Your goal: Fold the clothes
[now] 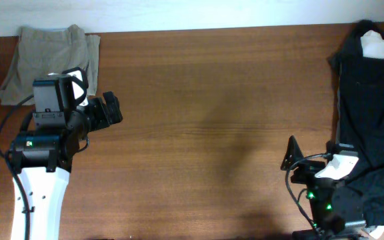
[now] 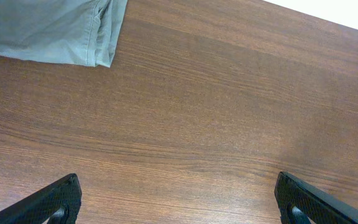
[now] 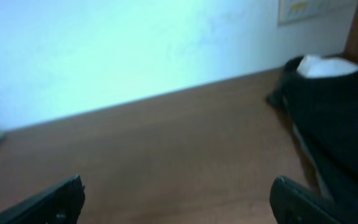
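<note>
The grey garment lies folded at the table's far left corner; a corner of it shows at the top left of the left wrist view (image 2: 48,28). My left gripper (image 1: 112,110) is open and empty, just right of and below the grey garment, over bare wood; it also shows in the left wrist view (image 2: 178,199). My right gripper (image 1: 291,157) is open and empty at the front right, beside the black garments; it also shows in the right wrist view (image 3: 178,199).
A pile of black garments (image 1: 372,107) covers the right side of the table, with a small white cloth (image 1: 379,45) on top at the back; both show in the right wrist view (image 3: 334,106). A white wall runs along the table's far edge.
</note>
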`<state>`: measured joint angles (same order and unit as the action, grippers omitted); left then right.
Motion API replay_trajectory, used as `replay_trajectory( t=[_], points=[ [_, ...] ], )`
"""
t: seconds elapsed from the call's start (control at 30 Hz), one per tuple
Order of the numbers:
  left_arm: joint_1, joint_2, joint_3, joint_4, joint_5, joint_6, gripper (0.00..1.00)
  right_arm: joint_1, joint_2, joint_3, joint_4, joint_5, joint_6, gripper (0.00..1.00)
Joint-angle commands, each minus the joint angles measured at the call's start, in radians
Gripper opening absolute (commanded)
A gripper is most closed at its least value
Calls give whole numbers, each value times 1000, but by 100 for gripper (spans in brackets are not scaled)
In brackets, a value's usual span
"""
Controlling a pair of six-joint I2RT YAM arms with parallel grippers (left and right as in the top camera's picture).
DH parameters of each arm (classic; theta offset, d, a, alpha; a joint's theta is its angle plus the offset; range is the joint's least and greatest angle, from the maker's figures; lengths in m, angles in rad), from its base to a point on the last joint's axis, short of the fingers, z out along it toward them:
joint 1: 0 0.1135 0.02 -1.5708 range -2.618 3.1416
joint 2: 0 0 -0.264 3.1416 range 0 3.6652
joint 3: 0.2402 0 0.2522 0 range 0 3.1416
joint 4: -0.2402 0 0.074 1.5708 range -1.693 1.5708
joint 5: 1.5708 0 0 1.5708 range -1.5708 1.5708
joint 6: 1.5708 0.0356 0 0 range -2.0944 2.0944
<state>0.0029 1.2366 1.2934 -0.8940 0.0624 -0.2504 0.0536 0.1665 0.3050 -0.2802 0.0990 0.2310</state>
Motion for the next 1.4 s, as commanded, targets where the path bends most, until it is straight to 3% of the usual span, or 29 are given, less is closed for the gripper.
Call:
replay_trajectory(
  t=[0.0,0.33,0.57,0.67,1.37],
  points=[
    [-2,2,0,-1,-10,5,99,-8,-100,-105,53,-40,-16,99],
    [-2,2,0,-1,-10,5,99,-10,-163,-299,330,-46,-14,99],
    [-2,2,0,-1,-10,5,99,-10,-163,-299,203,-47,-21,99],
    [-2,2,0,-1,-10,5,99,-10,-159,-299,199,-96,-100,99],
    [-2,3,0,-35,-10,5,99,-8,-159,-299,201,-114,-94,99]
  ],
)
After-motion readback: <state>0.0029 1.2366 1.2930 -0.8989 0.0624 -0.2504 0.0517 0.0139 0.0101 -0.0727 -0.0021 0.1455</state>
